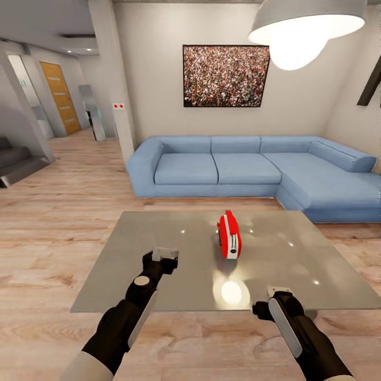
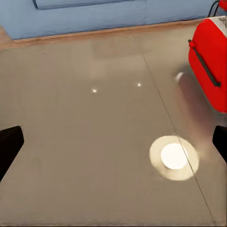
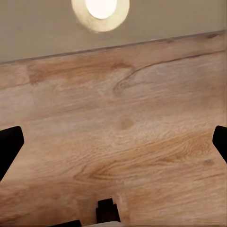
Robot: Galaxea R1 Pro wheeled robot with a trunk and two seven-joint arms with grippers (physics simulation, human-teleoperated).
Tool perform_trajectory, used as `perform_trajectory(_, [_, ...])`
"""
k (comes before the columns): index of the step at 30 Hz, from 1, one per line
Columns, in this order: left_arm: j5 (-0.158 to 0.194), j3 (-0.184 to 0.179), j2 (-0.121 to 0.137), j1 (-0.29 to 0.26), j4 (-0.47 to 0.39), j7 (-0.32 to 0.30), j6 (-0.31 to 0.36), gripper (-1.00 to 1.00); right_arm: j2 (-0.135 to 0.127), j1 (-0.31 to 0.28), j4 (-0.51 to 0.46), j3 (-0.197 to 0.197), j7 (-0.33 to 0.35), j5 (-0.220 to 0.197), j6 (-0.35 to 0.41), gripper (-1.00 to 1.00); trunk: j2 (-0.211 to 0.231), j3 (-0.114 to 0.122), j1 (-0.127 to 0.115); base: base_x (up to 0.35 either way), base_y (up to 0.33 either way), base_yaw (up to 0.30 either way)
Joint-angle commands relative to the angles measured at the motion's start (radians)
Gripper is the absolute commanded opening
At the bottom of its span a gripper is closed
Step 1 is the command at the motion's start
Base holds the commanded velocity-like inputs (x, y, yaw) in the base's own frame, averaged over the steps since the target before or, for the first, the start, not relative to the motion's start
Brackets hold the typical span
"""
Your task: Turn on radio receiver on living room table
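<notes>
Radio receiver (image 1: 229, 235) sits mid-table (image 1: 132, 254); the left gripper (image 1: 164, 257), fingers spread and empty, should probably approach its face squarely to press the switch.

bright red radio receiver (image 1: 229, 235), glossy grey table (image 1: 153, 248), blue sofa (image 1: 248, 172), light wood floor (image 1: 47, 233)

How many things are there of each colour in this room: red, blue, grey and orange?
Red: 1, the radio receiver
Blue: 1, the corner sofa
Grey: 2, the table and the dome lamp
Orange: 1, the door
Total: 5
</notes>
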Motion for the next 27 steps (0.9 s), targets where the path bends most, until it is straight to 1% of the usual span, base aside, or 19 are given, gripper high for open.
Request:
perform_trajectory(1, [0.000, 0.000, 0.000, 0.000, 0.000, 0.000, 0.000, 1.00, 0.000, 0.000, 0.000, 0.000, 0.000, 0.000, 0.000, 1.00, 0.000, 0.000, 0.000, -0.304, 0.000, 0.000])
perform_trajectory(5, [0.000, 0.000, 0.000, 0.000, 0.004, 0.000, 0.000, 1.00, -0.001, 0.000, 0.000, 0.000, 0.000, 0.000, 0.000, 1.00, 0.000, 0.000, 0.000, -0.267, 0.000, 0.000])
perform_trajectory(8, [0.000, 0.000, 0.000, 0.001, 0.005, 0.000, 0.000, 1.00, 0.000, 0.000, 0.000, 0.000, 0.000, 0.000, 0.000, 1.00, 0.000, 0.000, 0.000, -0.097, 0.000, 0.000])
perform_trajectory(14, [0.000, 0.000, 0.000, 0.011, 0.005, 0.000, -0.001, 1.00, -0.001, 0.000, 0.000, 0.000, 0.000, 0.000, 0.000, 1.00, 0.000, 0.000, 0.000, -0.021, 0.000, 0.000])
perform_trajectory(27, [0.000, 0.000, 0.000, 0.013, 0.004, 0.000, -0.002, 1.00, -0.001, 0.000, 0.000, 0.000, 0.000, 0.000, 0.000, 1.00, 0.000, 0.000, 0.000, -0.001, 0.000, 0.000])
